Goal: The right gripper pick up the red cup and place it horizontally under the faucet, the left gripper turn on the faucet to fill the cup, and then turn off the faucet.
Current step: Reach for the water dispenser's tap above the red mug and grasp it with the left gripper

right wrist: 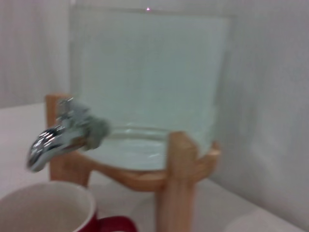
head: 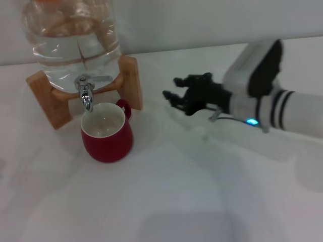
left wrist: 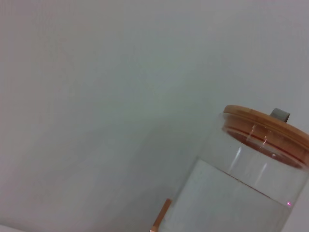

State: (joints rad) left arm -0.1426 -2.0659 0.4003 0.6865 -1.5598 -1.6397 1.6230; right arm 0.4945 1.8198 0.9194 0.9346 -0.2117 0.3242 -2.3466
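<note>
Already the squat glossy red cup with the cream inside (head: 106,133) stands upright directly beneath the small chrome faucet (head: 86,94), its mouth under the down-pointing spout, which I judge to be exactly where it must sit to catch the water. It rests well clear of my fingertips, off beyond them on the white tabletop (head: 202,201), with its loop handle turned toward the wooden stand (head: 128,80) that carries the clear water jar (head: 70,35).

My right gripper (head: 176,95), the black linkage claw, hangs apart from the cup with its fingers spread and nothing between them; I touch neither cup nor stand. From my right wrist, the faucet (right wrist: 58,137) sits just above the cup's rim (right wrist: 46,208), which tells me the placement is good and my part looks done.

My left gripper shows in no view; its wrist camera looks at the jar's wooden lid (left wrist: 265,121), so I judge it is low over the tabletop, out of the head view. The lever looks untouched and the cup looks dry: opening the faucet falls to the left next.
</note>
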